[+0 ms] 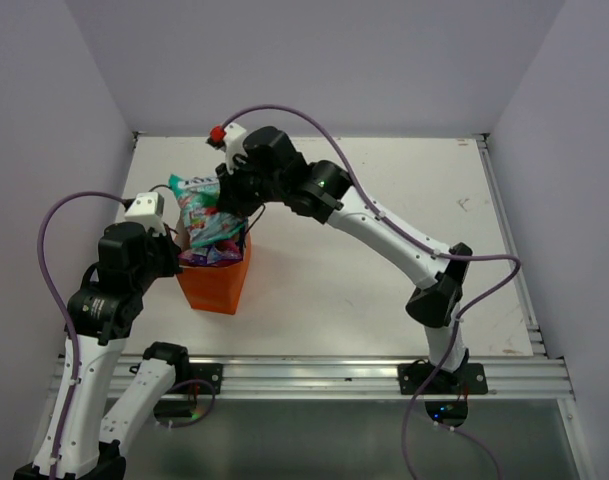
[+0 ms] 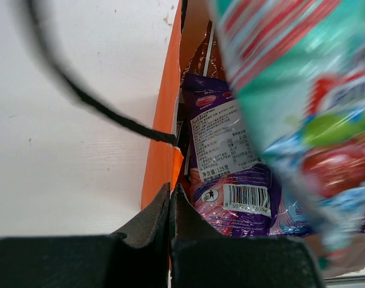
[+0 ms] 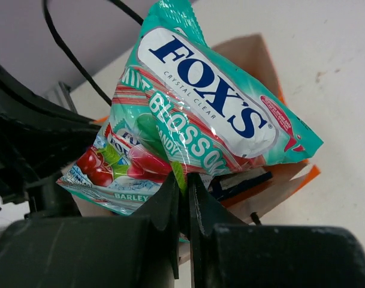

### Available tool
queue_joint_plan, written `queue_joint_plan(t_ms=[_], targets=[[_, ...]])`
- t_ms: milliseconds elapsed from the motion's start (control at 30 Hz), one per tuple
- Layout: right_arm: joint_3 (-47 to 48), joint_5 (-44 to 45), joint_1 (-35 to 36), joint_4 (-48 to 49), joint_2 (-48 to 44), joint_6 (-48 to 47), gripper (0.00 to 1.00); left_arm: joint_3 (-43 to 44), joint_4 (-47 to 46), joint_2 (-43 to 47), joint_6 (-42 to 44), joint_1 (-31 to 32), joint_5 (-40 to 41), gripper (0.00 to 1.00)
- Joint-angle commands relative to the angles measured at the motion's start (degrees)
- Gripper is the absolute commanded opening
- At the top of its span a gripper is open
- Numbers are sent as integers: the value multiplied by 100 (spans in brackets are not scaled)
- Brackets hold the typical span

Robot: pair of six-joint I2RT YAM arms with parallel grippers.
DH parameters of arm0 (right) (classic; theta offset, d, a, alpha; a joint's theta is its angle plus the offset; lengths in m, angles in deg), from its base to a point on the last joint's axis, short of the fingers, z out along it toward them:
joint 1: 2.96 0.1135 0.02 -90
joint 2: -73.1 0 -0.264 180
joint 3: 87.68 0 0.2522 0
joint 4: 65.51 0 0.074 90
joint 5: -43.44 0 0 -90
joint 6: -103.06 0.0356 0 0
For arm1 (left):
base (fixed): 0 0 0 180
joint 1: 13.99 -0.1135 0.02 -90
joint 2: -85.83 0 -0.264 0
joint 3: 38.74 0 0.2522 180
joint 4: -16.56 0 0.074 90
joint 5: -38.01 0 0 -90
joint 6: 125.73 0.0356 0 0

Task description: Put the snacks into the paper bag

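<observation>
The orange paper bag (image 1: 216, 287) stands upright at the left of the table. My left gripper (image 1: 176, 248) is shut on its left wall (image 2: 161, 150), right at the rim, with a black cord handle (image 2: 98, 105) looping away beside it. Inside lie a purple packet (image 2: 230, 198) and a reddish-brown packet (image 2: 203, 57) behind it. My right gripper (image 1: 231, 208) is shut on the right side of the green-white-pink sweets packet (image 3: 200, 108), which hangs tilted over the bag's open mouth (image 3: 272, 192). That packet (image 1: 198, 200) fills the right of the left wrist view (image 2: 302, 90).
The white table (image 1: 384, 280) stretches out to the right of the bag. An aluminium rail (image 1: 314, 375) runs along the near edge. Pale walls close in the left, back and right. Purple cables arc above both arms.
</observation>
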Motion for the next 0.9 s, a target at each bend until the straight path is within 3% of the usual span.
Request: queue_joint_plan(t_ms=[0,167,300,533,567,600,633,667,733,867], targets=[[-139,-339,156,-179,60,196,0,95,-118,38,103,46,-117,0],[212,-155,235,-865,559,301,0,95,-110,73,94,46,-109,0],[1098,47,288,-1708,1027,161,0,104,-110,99,94,46,-100,0],[1224,92,297,-2035,1326,240,0,95,-110,152,85,46,-73,0],[1250,66,306,-2079,1352,240,4,87,-110,152,85,46,-73,0],[1259,5,306,-2105,1352,205,22,87,-110,144,85,46,-82,0],[1267,13,306,-2088,1309,135,67,95,-110,152,85,46,-82,0],[1268,30,323,-2027,1248,99,76,95,-110,144,94,46,-82,0],[1259,83,315,-1667,959,21,89,87,-118,144,94,55,-100,0],[1390,425,315,-1069,352,-15,93,95,-118,126,94,63,-109,0]])
